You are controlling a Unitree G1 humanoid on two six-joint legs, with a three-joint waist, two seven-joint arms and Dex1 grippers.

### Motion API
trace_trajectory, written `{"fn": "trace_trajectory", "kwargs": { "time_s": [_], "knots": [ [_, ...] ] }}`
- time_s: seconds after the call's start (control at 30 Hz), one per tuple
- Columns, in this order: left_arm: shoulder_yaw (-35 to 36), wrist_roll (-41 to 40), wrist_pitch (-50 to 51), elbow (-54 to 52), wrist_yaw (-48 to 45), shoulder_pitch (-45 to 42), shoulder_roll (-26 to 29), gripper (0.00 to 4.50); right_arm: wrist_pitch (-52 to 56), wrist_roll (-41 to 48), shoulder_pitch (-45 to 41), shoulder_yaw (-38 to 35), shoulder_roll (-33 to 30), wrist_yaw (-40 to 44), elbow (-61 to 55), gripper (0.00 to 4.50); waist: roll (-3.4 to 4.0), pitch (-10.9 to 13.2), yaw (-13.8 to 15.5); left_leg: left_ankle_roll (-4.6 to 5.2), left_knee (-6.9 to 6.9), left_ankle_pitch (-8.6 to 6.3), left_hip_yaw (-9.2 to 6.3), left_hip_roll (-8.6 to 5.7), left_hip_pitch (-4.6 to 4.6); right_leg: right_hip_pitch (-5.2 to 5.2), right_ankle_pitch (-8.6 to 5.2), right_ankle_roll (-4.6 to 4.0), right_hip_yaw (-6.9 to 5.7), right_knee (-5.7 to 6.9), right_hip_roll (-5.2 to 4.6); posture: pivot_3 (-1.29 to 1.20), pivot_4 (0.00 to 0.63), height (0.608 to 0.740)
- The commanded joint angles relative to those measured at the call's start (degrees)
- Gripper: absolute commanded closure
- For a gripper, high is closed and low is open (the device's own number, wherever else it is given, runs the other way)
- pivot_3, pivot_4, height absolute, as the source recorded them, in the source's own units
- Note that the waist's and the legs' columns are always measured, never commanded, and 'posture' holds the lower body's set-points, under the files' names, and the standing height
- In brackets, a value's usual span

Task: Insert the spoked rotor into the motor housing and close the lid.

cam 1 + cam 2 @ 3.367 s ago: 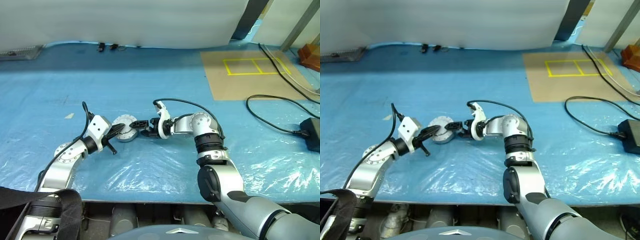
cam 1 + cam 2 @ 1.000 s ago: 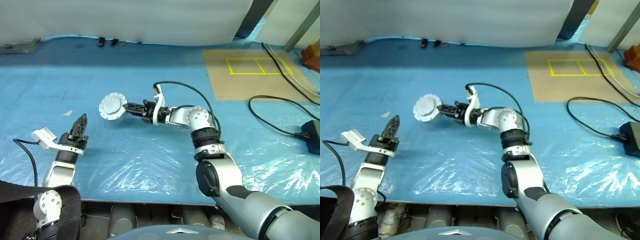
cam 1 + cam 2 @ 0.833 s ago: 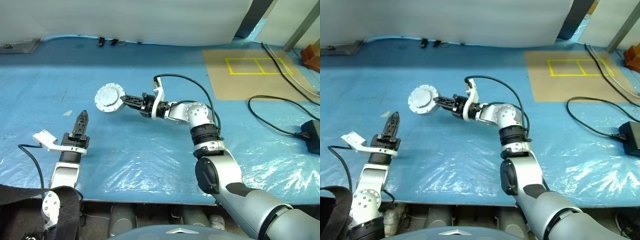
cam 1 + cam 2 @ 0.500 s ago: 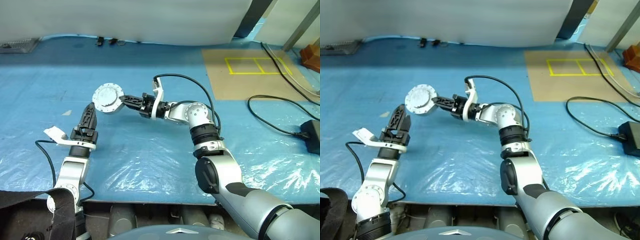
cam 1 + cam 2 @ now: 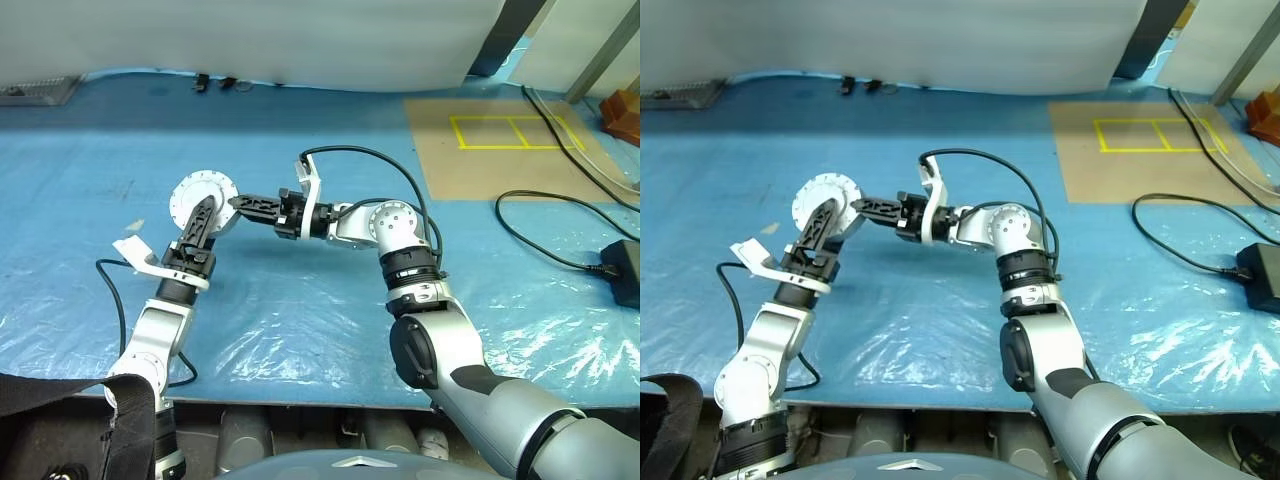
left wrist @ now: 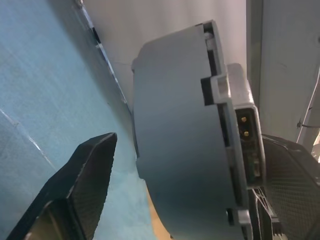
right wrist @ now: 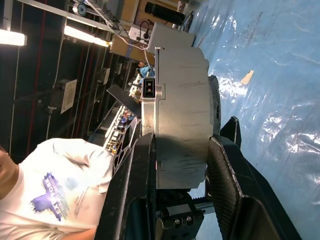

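Left gripper (image 5: 203, 210): at centre left of the head views, its two black fingers stand spread, one on each side of the motor housing; from the wrist view neither is seen pressing on it, so I judge it is set to take hold rather than gripping.
Motor housing (image 5: 201, 199): a short round silver-grey metal can, held off the table at centre left with a flat round face turned toward the camera; the lid looks shut, a seam showing along the rim in the wrist views. Likely held up so that both arms can reach it.
Spoked rotor: I cannot see it; whether it sits inside the shut can I cannot tell.
Right gripper (image 5: 244, 204): reaching in from the middle of the frame and pointing left, its black fingers closed on the can's side wall (image 7: 181, 120), carrying it.
Blue plastic-covered table (image 5: 300, 330): lies under both arms.
Black cable (image 5: 560, 255): lies at the right edge, well apart from the work.
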Motion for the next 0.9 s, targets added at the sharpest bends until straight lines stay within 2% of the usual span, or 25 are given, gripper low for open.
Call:
{"fn": "trace_trajectory", "kwargs": {
  "time_s": [0.03,0.1,0.3,0.4,0.67,0.77,0.9],
  "knots": [
    [0.76,-2.27,0.02,0.22,-1.05,-1.02,0.2,1.26,-0.79,3.34,0.08,-0.54,4.78,1.73,-4.11,3.44,0.0,0.0,-0.04,0.0,0.02,0.0,0.0,0.0,0.0,0.0,0.0,0.0,0.0,0.01,0.0,0.0,0.15,0.74],
    [0.47,-2.37,0.3,0.29,-1.52,-1.1,0.55,1.8,-1.11,3.25,0.08,-0.56,4.67,1.61,-3.96,3.44,0.0,0.0,-0.05,0.0,0.07,0.0,-0.01,0.0,-0.05,0.0,0.01,0.0,0.0,0.01,0.0,0.0,0.15,0.74],
    [-0.72,-1.19,-0.25,0.27,-0.27,-1.56,0.33,1.85,-3.43,2.91,-1.17,-2.57,4.61,-0.52,-0.98,3.44,0.0,0.0,0.03,0.0,0.18,0.0,-0.05,0.01,-0.09,0.0,0.01,0.01,-0.02,0.07,0.0,0.0,0.15,0.74],
    [-0.71,-3.12,-0.38,0.22,-0.19,-2.03,-0.63,1.85,-3.22,4.02,-1.95,-3.99,4.57,-1.43,0.57,3.44,0.0,0.0,0.02,0.0,0.32,0.0,-0.06,0.01,-0.12,0.0,0.02,0.01,-0.03,0.15,-0.02,0.0,0.15,0.74],
    [1.34,-7.34,-2.81,1.84,1.27,-4.29,-4.75,1.85,-6.26,2.49,-2.34,-3.31,3.75,-3.15,1.04,0.75,-0.01,0.0,-0.05,0.0,0.44,0.0,-0.07,0.02,-0.09,0.0,0.02,0.01,-0.02,0.33,-0.03,0.0,0.15,0.74],
    [4.85,-9.23,-6.51,4.04,1.79,-6.39,-6.59,1.85,-9.87,-0.79,-2.15,-0.88,2.82,-3.32,1.18,0.75,-0.04,0.02,-0.13,0.0,0.49,0.0,-0.08,0.01,-0.1,0.0,0.02,0.01,-0.02,0.37,-0.04,0.0,0.15,0.74],
    [10.29,-5.45,-14.62,10.4,1.38,-11.34,-5.41,1.85,-11.16,-3.92,-0.89,3.34,1.48,-1.7,-2.23,0.75,-0.06,0.03,-0.24,0.0,0.5,0.0,-0.1,0.04,-0.09,0.0,0.03,-0.01,-0.02,0.41,0.01,0.0,0.15,0.74]
  ]
}}
